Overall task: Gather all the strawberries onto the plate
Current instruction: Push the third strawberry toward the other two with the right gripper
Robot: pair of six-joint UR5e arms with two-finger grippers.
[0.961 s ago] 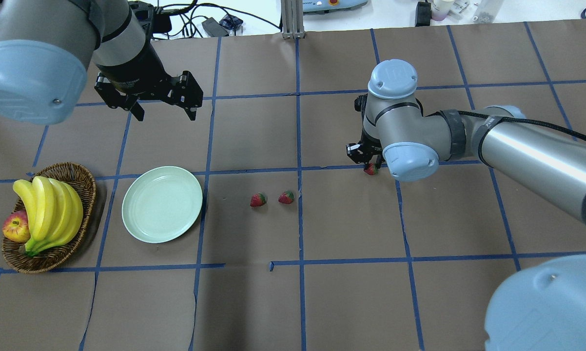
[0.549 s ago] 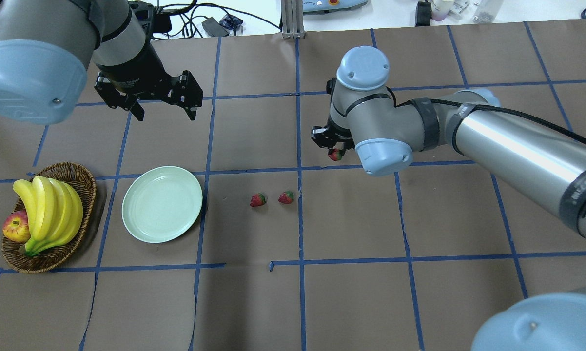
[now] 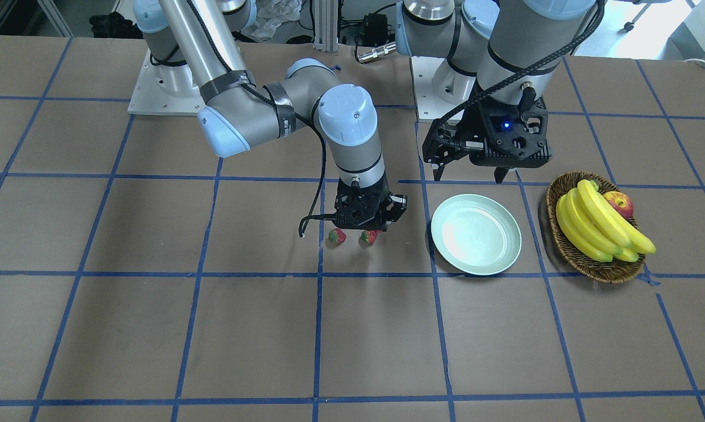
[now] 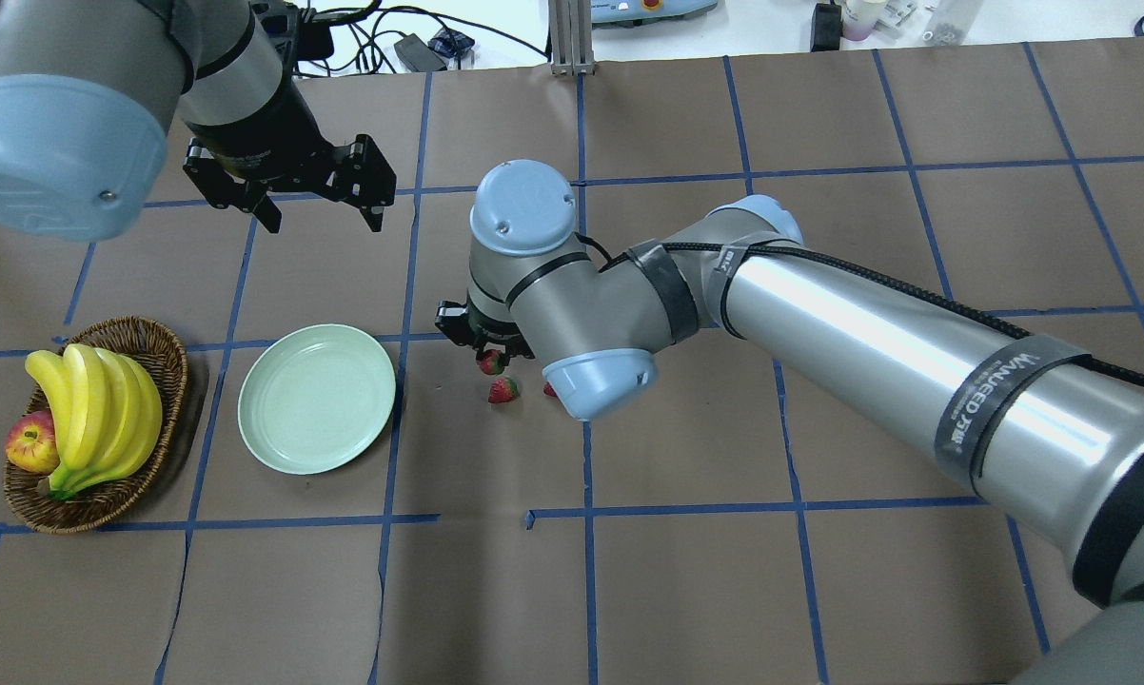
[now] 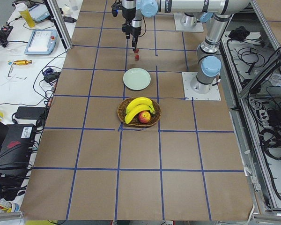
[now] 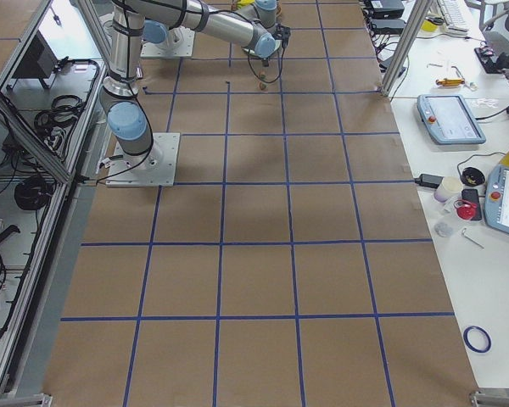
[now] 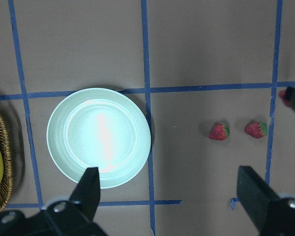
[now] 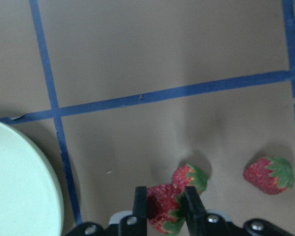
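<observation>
My right gripper (image 8: 163,202) is shut on one strawberry (image 8: 160,216) and hangs over the table just right of the plate (image 4: 317,398). The held berry (image 4: 490,362) sits above two other strawberries lying on the brown paper, one (image 4: 503,390) in plain sight and one (image 4: 550,388) half hidden by my right wrist. The right wrist view shows both loose berries (image 8: 191,178) (image 8: 269,174) and the plate's rim (image 8: 39,167) at the left. My left gripper (image 4: 322,221) hovers open and empty beyond the pale mint plate (image 7: 98,137).
A brown wicker basket (image 4: 158,347) with bananas (image 4: 96,414) and an apple (image 4: 29,445) stands left of the plate. Blue tape lines grid the brown paper. Cables and boxes lie past the table's far edge.
My right arm has swept left across the table with the strawberry in its gripper, ending over the two loose berries near the plate. The left arm has barely moved.
</observation>
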